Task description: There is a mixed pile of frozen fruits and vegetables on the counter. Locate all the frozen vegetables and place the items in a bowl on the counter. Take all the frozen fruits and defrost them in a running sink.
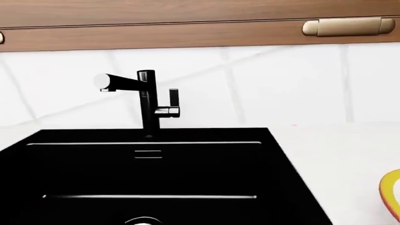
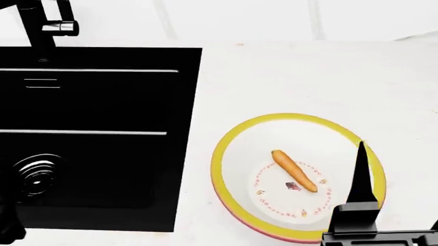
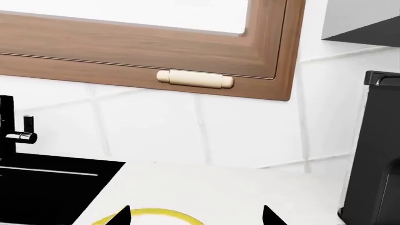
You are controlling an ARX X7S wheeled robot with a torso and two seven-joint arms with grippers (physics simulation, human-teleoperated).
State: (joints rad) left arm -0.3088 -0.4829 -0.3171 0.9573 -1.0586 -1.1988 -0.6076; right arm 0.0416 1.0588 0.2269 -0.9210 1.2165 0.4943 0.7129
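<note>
Head view gives us the fullest account: the large rectangular matte black sink is set into the flat white stone-look counter, its round ringed drain midway between its left and right sides and the base of its tall black faucet with a chrome lever behind the basin. Just beside the sink, apart from its edge, sits the wide shallow bowl with a yellow rim, a white inside, a ring of small red dots and a pink-red outside. A slim orange carrot lies tilted in the bowl, with a small dark purplish scrap near its lower end; we cannot tell what that scrap is. Only this view shows the bowl's contents. We see one dark pointed finger of the right gripper over the bowl's right side; the right wrist view shows two dark fingertips well apart with nothing between them, above a sliver of yellow rim. That view also shows a wooden window frame with a cream handle and a dark appliance on the counter. The left wrist view looks across the sink at the whole faucet against a white tiled wall; no fingers appear there, so we cannot tell how the left gripper stands.
</note>
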